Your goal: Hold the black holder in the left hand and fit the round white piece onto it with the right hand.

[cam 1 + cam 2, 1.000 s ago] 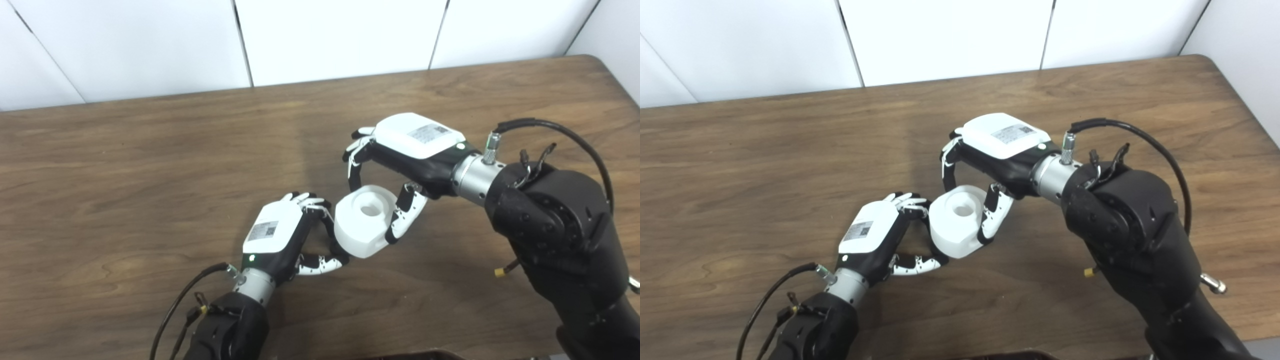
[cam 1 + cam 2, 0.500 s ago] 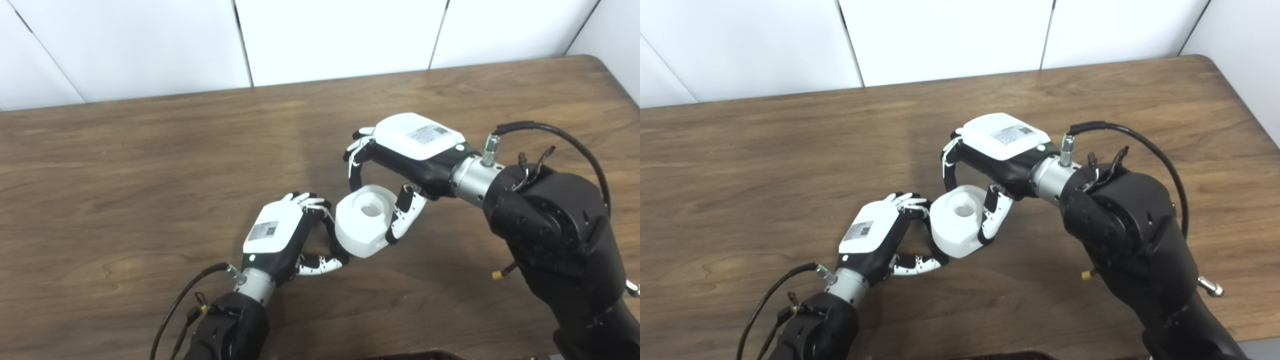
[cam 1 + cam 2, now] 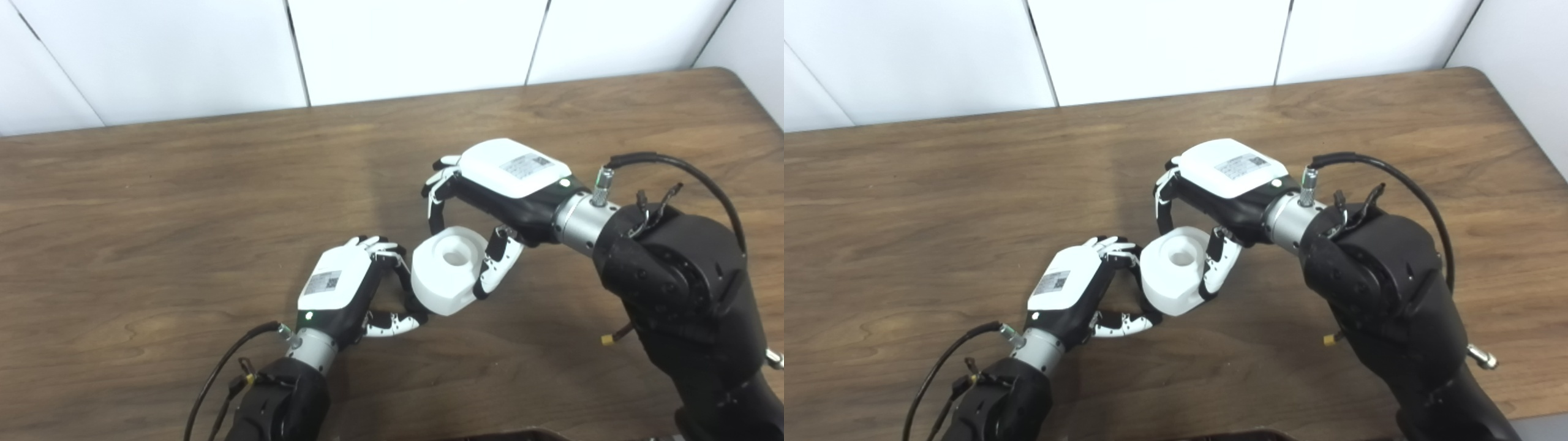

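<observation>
The round white piece [image 3: 450, 269], with a hole in its top, is held tilted well above the table [image 3: 184, 202] near the middle. My right hand [image 3: 502, 184] reaches over it from the right, with fingers on its far side and thumb on its near right side, shut on it. My left hand [image 3: 343, 288] lies to the left of the piece. Its curled fingers and thumb meet at the piece's lower left edge.
White wall panels [image 3: 416, 43] stand behind the table's far edge. The table's right edge [image 3: 1537, 141] runs close to my right arm. A dark object [image 3: 490, 435] shows at the bottom edge of the view.
My right forearm and elbow have shifted a little. Both hands and the white piece stay almost where they were.
</observation>
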You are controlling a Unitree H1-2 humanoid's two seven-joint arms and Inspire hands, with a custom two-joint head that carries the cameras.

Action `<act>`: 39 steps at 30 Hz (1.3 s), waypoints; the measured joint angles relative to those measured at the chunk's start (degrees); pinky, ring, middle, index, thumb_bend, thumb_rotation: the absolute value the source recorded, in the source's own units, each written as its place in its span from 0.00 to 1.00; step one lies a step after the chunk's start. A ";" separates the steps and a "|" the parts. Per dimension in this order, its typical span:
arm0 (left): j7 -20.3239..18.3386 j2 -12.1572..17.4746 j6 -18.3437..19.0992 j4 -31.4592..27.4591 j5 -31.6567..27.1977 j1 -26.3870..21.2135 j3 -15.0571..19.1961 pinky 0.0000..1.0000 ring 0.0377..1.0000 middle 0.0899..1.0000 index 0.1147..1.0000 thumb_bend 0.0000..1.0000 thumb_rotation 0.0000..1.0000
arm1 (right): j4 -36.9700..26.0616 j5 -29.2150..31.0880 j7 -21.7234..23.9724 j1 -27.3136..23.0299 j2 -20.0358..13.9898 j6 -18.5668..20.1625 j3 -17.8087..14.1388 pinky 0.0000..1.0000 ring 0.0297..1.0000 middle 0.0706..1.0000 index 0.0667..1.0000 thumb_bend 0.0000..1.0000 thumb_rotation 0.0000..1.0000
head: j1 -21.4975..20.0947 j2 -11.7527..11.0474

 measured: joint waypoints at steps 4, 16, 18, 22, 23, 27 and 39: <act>-0.01 0.00 0.00 0.00 0.04 0.00 0.01 0.95 0.89 0.79 0.42 0.52 0.06 | -0.71 -0.06 0.02 0.38 0.15 -0.17 -0.30 0.85 0.92 0.80 0.44 0.53 0.13 | 0.00 -0.09; -0.04 -0.04 0.00 -0.03 0.25 0.00 -0.01 0.94 0.88 0.79 0.42 0.52 0.06 | -0.84 -0.70 0.05 0.40 0.22 -0.72 -0.88 0.84 0.92 0.80 0.44 0.53 0.14 | 0.09 -0.09; -0.05 -0.05 0.00 -0.03 0.27 0.00 -0.01 0.94 0.88 0.79 0.42 0.52 0.06 | -0.92 -0.93 0.09 0.39 0.32 -0.97 -0.89 0.85 0.92 0.80 0.44 0.53 0.14 | 0.09 -0.09; -0.06 -0.05 0.00 -0.04 0.27 0.00 -0.01 0.94 0.89 0.79 0.42 0.52 0.06 | -0.99 -1.41 0.16 0.39 0.81 -1.56 -0.98 0.85 0.93 0.81 0.44 0.53 0.14 | 0.09 -0.09; -0.07 -0.05 0.00 -0.04 0.28 0.00 -0.01 0.94 0.89 0.79 0.42 0.52 0.06 | -1.00 -1.49 0.17 0.38 0.98 -1.69 -1.01 0.85 0.93 0.81 0.44 0.53 0.14 | 0.09 -0.09; -0.05 -0.06 -0.01 -0.04 0.27 0.00 -0.01 0.94 0.88 0.79 0.42 0.52 0.06 | -0.99 -1.80 0.20 0.38 1.21 -2.28 -1.11 0.85 0.93 0.81 0.44 0.53 0.14 | 0.09 -0.09; -0.07 -0.16 -0.01 -0.04 0.33 0.00 -0.02 0.94 0.88 0.79 0.42 0.52 0.06 | -0.92 -2.38 0.28 0.38 1.91 -3.76 -1.01 0.83 0.92 0.80 0.44 0.53 0.14 | 0.00 0.09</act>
